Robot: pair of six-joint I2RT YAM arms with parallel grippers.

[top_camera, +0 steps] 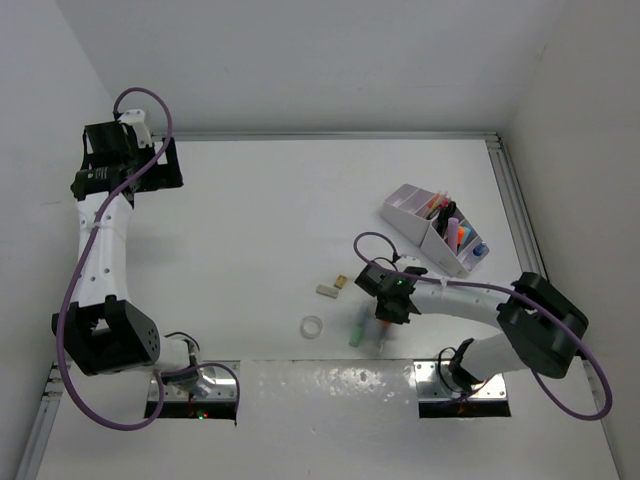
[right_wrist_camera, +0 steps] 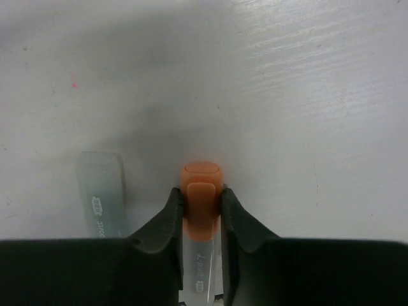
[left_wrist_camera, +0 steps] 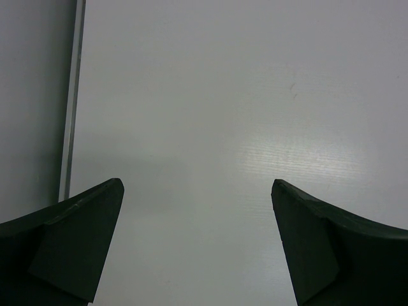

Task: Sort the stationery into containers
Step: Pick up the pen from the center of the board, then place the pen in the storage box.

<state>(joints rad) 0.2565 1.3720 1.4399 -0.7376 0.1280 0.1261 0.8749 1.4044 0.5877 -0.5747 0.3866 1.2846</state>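
Your right gripper [right_wrist_camera: 201, 196] is clamped on the orange cap of a highlighter [right_wrist_camera: 201, 173] lying flat on the counter [right_wrist_camera: 306, 95], on the near side of the organizer [top_camera: 415, 232]. Its long axis runs straight out from the wrist, with the cap end pointing away. A second highlighter [right_wrist_camera: 102, 197] lies parallel just beside it. Your left gripper [left_wrist_camera: 197, 191] is spread wide, holding nothing.

White matte table top [top_camera: 250, 230], glare patch near its front edge. Silver metal rail [top_camera: 330, 135] along the far edge, second silver rail [top_camera: 508, 190] along the right edge. Plain grey wall [top_camera: 300, 60] behind. Small pink speck [right_wrist_camera: 74, 83] on the surface.
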